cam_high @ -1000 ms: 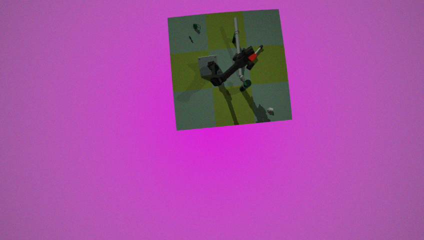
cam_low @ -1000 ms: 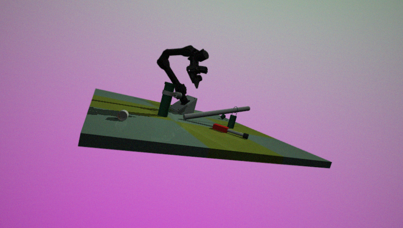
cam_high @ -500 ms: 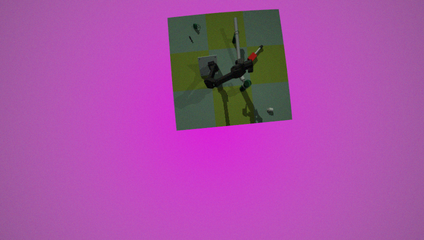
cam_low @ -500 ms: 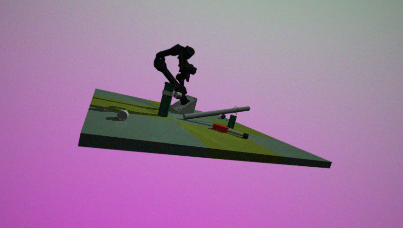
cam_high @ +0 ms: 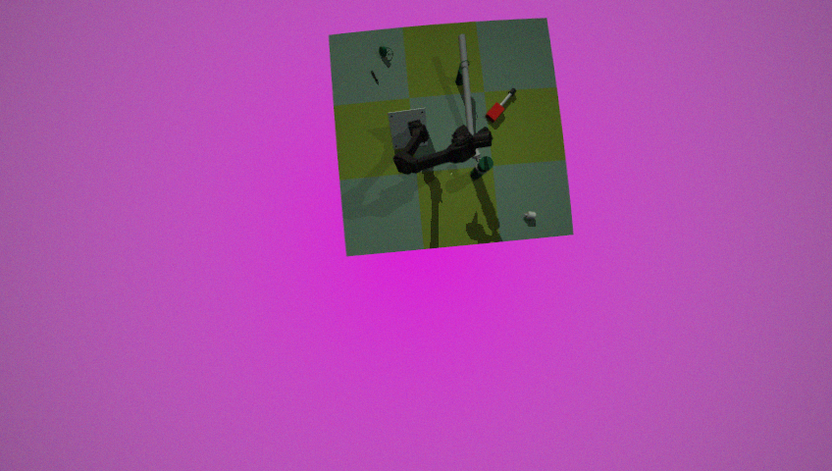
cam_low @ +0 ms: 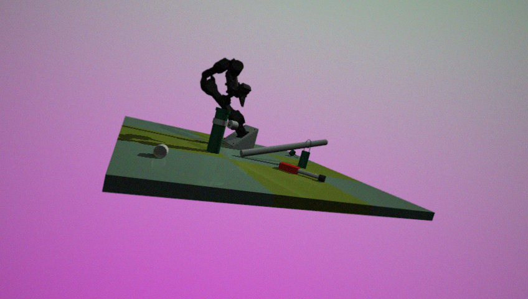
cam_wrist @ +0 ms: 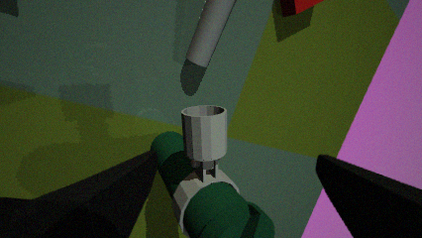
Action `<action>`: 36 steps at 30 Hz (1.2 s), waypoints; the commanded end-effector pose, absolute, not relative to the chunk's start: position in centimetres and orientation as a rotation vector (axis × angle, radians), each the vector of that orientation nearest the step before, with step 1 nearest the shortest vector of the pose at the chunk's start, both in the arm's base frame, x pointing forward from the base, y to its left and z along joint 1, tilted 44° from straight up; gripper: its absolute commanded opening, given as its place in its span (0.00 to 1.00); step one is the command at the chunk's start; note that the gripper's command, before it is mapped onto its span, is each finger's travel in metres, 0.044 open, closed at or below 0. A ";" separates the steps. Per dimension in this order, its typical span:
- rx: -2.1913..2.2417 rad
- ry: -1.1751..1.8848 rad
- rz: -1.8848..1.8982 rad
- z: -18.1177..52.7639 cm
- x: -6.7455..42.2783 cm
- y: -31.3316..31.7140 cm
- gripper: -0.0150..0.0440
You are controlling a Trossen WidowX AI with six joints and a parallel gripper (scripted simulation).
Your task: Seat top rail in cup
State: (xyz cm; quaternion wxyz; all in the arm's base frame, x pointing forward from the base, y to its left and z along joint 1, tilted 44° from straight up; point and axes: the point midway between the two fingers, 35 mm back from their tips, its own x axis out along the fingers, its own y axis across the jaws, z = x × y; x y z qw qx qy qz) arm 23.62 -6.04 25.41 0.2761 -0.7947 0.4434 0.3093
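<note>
Wrist view: my jaws stood wide apart with nothing between them, the two dark fingers at the lower left and lower right of the frame. Between them, below me, stood the thick dark-green post (cam_wrist: 218,210) with its pale grey brace band (cam_wrist: 190,195) around it close to the top. The short grey open-mouthed rail-end cup (cam_wrist: 204,133) hung off that band, its mouth facing the long grey round top rail (cam_wrist: 210,31). The rail's cut end lay short of the cup, apart from it, with bare table (cam_wrist: 74,59) visible in the gap. Not seated.

Exterior view: I hung above the post (cam_low: 217,131), well over the rail (cam_low: 283,147), touching neither. The band (cam_low: 220,121) sat high on the post, cup (cam_low: 232,124) beside it. The rail ran tilted, its far part passing through the thin wire loop cap (cam_low: 308,143) on the small green post (cam_low: 303,159), its near end low and close to the table (cam_low: 192,166).

Top view: the rail (cam_high: 465,70) lay roughly in line with the big post (cam_high: 483,165). A red-blocked tool with a grey shaft (cam_high: 499,105) lay beside the rail, apart from it. A small white cylinder (cam_high: 530,217) sat well away near the table corner.
</note>
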 end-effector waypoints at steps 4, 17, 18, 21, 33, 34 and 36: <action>-2.140 1.187 0.844 23.3 23.3 -8.1 1.00; -2.141 1.187 0.842 21.9 23.7 -9.3 1.00; -2.141 1.187 0.842 21.7 23.8 -9.4 1.00; -2.141 1.187 0.842 21.4 24.1 -9.6 1.00; -2.141 1.187 0.840 20.0 25.0 -10.6 1.00; -2.141 1.187 0.840 19.9 25.0 -10.7 1.00; -2.142 1.187 0.840 19.6 25.1 -10.9 1.00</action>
